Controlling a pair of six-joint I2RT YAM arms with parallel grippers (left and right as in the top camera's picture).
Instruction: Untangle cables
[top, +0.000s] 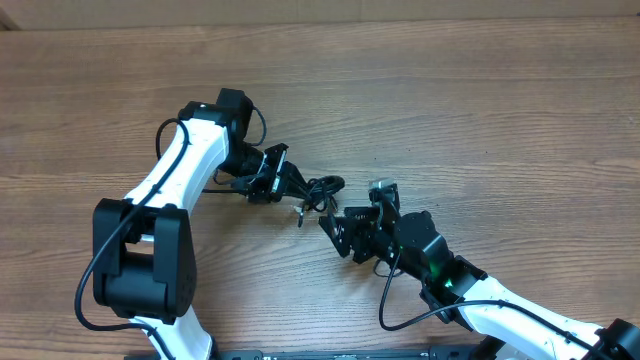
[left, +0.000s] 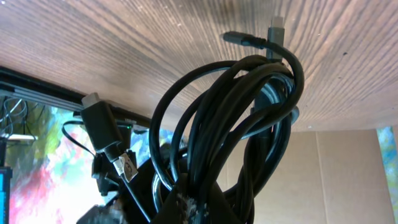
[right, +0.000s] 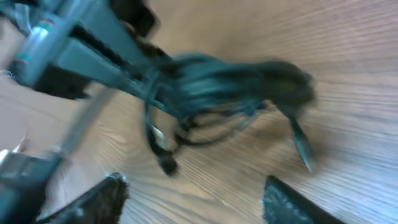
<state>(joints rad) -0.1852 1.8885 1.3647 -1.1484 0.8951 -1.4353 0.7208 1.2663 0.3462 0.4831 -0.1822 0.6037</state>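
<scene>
Wood-grain tabletop (top: 480, 90), evenly lit, filled the overhead view; a black rail (top: 350, 354) ran along its near edge. In the left wrist view, tan panels (left: 336, 168) stood beyond the table.

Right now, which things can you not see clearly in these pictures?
Overhead: the cables are too small to tell one from the other.
Left wrist: the cables hide where the left claw grips; the bottom edge cuts them off.
Right wrist: blur smears the plugs.
</scene>
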